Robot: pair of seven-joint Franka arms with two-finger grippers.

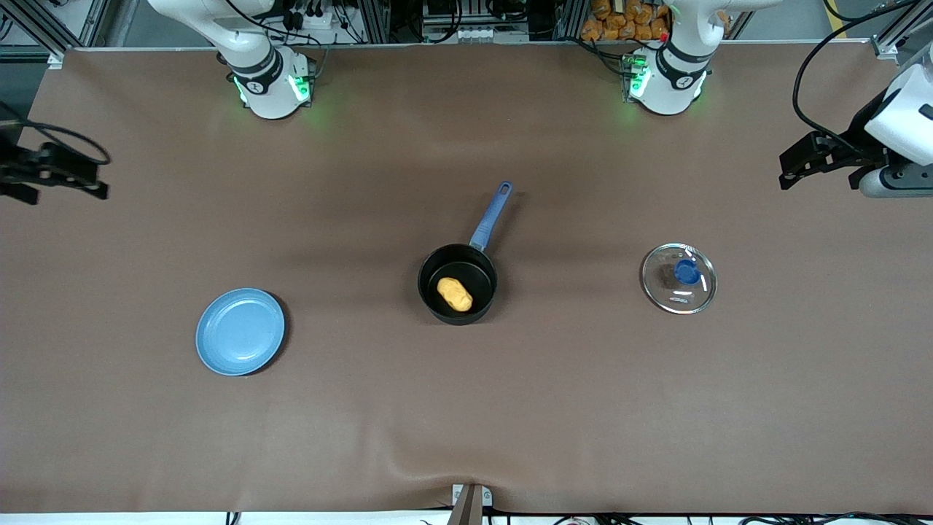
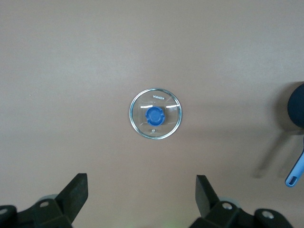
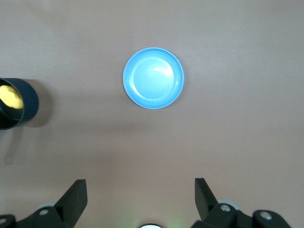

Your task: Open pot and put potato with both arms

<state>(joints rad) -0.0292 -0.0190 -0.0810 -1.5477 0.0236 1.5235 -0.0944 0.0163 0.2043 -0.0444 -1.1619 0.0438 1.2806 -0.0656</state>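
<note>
Potato (image 1: 455, 294) in pot (image 1: 458, 284), lid (image 1: 679, 278) off on bench (image 1: 466, 408). Left hand (image 2: 141, 195), right hand (image 3: 140, 197) wide, empty, raised at bench ends. Task seemingly done; no further move needed.

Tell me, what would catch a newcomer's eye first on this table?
Likely the yellow potato lying inside the black pot at the table's middle. The glass lid lies toward the left arm's end, a blue plate toward the right arm's end. The left gripper and right gripper wait open, empty, over the table's ends.
</note>
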